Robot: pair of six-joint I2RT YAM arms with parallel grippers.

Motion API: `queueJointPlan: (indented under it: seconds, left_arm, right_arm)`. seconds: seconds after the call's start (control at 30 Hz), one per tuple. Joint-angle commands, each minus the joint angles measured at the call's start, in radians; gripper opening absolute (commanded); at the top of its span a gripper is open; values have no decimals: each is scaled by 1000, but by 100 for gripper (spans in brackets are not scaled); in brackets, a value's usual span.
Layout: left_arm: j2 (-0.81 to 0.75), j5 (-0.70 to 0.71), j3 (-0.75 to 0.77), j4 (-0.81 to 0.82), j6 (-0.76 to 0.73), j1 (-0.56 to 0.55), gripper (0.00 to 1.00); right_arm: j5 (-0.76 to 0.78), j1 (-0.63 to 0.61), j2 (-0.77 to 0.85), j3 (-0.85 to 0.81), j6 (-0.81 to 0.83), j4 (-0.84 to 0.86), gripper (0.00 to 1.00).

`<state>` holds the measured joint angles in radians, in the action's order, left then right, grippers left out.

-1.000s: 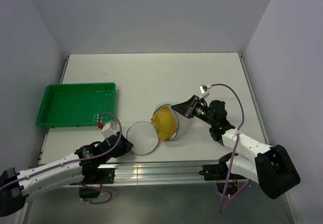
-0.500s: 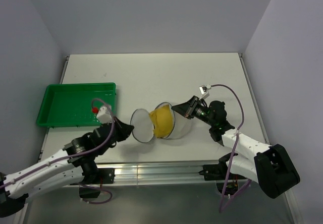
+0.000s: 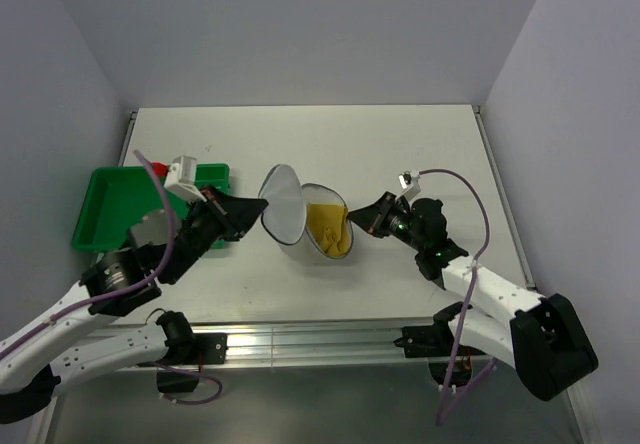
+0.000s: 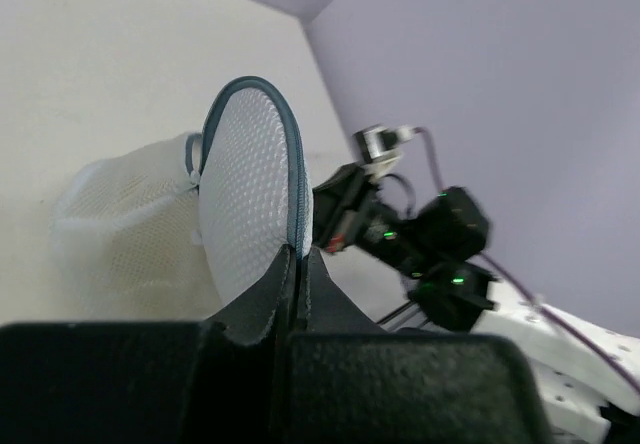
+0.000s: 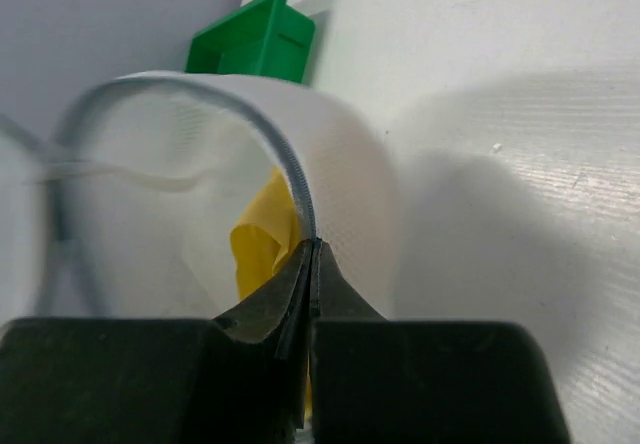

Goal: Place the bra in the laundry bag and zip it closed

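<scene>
Lid half up: left tool [image 3: 260, 207] went from spread to pinching the laundry bag [image 3: 284, 204] rim and lifted it off the bench [image 3: 400, 144]. Right tool [image 3: 353, 220] pinches the other rim, bra [image 3: 330, 230] inside. Looks ready to fold shut, then zip.

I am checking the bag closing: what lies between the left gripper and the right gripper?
Only the laundry bag, with the bra inside, as the top view shows; the left gripper and right gripper each pinch its rim.
</scene>
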<state>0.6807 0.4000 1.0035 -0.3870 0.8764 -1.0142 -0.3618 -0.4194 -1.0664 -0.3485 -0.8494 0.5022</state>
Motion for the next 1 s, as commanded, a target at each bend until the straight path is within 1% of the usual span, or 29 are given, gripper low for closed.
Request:
queueJointPlan:
  seconds: [0.0, 0.13, 0.23, 0.27, 0.33, 0.4, 0.47, 0.53, 0.57, 0.6, 0.67, 0.7, 0.73, 0.77, 0.83, 0.87, 0.9, 0.97]
  left_arm:
    - [49, 20, -45, -4, -42, -3, 0]
    - [75, 83, -69, -44, -50, -3, 0]
    - [106, 68, -77, -9, -74, -3, 0]
    - [129, 39, -60, 0, -97, -3, 0]
    - [148, 36, -34, 2, -116, -1, 0]
    - [160, 83, -22, 5, -155, -3, 0]
    - [178, 111, -19, 40, -204, -3, 0]
    - [212, 102, 27, 39, -241, -3, 0]
    - [250, 97, 93, 31, -285, -3, 0]
    - [269, 92, 127, 10, -306, -3, 0]
    - [333, 94, 220, -18, -377, -3, 0]
    - [353, 95, 242, -38, -401, -3, 0]
    - [374, 89, 262, -44, -424, -1, 0]
    - [416, 86, 292, -50, -460, -1, 0]
    - [454, 66, 319, -49, -500, -1, 0]
    - [482, 19, 339, -43, -540, -1, 0]
    - [493, 1, 343, -36, -563, -1, 0]
    - [532, -18, 366, -47, -602, -1, 0]
  right_arm:
    - [37, -16, 135, -32, 41, -59, 0]
    - [38, -18, 235, -24, 55, -146, 0]
    - [79, -28, 212, -26, 73, -178, 0]
    - [58, -30, 194, -33, 78, -197, 0]
    - [47, -41, 198, -27, 59, -186, 0]
    - [127, -58, 256, -29, 76, -232, 0]
    - [205, -58, 270, -35, 85, -273, 0]
    - [201, -58, 232, -56, 90, -297, 0]
    - [189, -58, 215, -60, 82, -306, 0]
    - [141, -61, 197, -50, 41, -298, 0]
    - [124, -79, 216, -35, -8, -294, 0]
    - [183, -102, 265, -37, -37, -312, 0]
    - [226, -164, 290, -44, -45, -336, 0]
    - [275, -200, 319, -50, -54, -397, 0]
    - [361, -257, 384, -47, -112, -428, 0]
    - [388, -287, 410, -34, -146, -426, 0]
    - [397, -300, 419, -14, -219, -410, 0]
    - [429, -344, 422, 42, -284, -371, 0]
